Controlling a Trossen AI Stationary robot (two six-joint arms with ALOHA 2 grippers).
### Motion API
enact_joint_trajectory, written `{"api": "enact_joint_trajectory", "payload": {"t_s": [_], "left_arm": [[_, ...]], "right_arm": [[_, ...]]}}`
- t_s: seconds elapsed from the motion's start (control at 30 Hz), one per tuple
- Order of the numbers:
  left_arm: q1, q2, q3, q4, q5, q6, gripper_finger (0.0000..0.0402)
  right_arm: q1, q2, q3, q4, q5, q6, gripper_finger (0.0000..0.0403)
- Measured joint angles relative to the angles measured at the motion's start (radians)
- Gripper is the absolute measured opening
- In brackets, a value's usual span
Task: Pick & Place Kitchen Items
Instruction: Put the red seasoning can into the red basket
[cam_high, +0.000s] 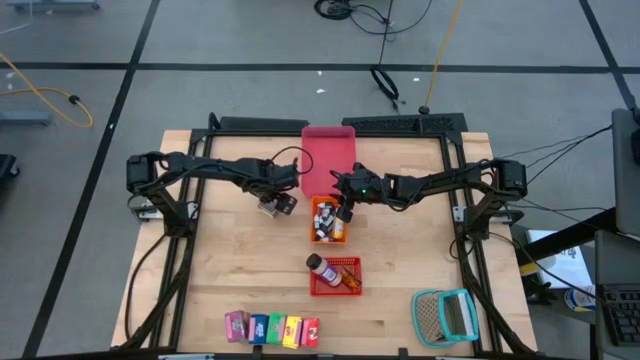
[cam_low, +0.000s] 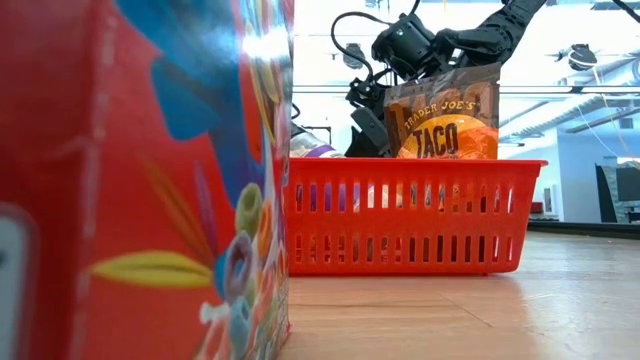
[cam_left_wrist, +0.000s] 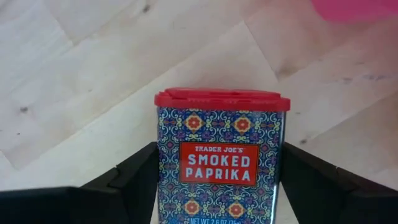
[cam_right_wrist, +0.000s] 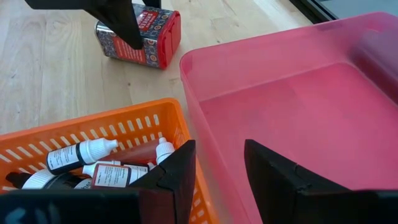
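A smoked paprika tin (cam_left_wrist: 217, 162), blue-patterned with a red lid, sits between the fingers of my left gripper (cam_left_wrist: 219, 149). In the high view that gripper (cam_high: 278, 203) is left of the orange basket (cam_high: 313, 222). The right wrist view shows the tin (cam_right_wrist: 146, 37) lying on its side low over the wood. My right gripper (cam_right_wrist: 217, 152) is open and empty. It hovers over the edge where the orange basket (cam_right_wrist: 93, 124) of small bottles (cam_right_wrist: 81, 154) meets the pink tray (cam_right_wrist: 298, 99). Coloured cartons (cam_high: 272, 328) stand in a row at the near edge. My left gripper pinches the paprika tin between its two fingers, one on each side wall (cam_left_wrist: 163, 168) below the red lid (cam_left_wrist: 222, 99). The fingers point down across the tin, and the lid end points sideways. I cannot tell whether the tin touches the table.
A red basket (cam_high: 336, 277) nearer the front holds a dark-capped bottle (cam_high: 318, 263) and a taco packet (cam_low: 445, 110). A teal-framed mesh item (cam_high: 446, 316) lies at the near right corner. A red carton (cam_low: 140, 180) fills the left of the low view. Bare wood lies left of the baskets.
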Motion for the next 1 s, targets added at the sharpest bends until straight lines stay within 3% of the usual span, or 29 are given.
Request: {"api": "enact_joint_trajectory", "payload": {"t_s": [0.37,0.7,1.0], "left_arm": [[-0.017,0.063,0.008,-0.002,-0.007,0.009,0.0273],[-0.049,-0.09,0.012,-0.014,-0.03,0.041,0.0273],[-0.217,-0.205,0.014,0.029,-0.122,0.109,0.0273]], "right_arm": [[0.0,0.0,0.0,0.001,0.0,0.0,0.0132],[0.0,0.0,0.0,0.0,0.0,0.0,0.0132],[-0.001,0.0,0.0,-0.002,0.001,0.0,0.0132]]}}
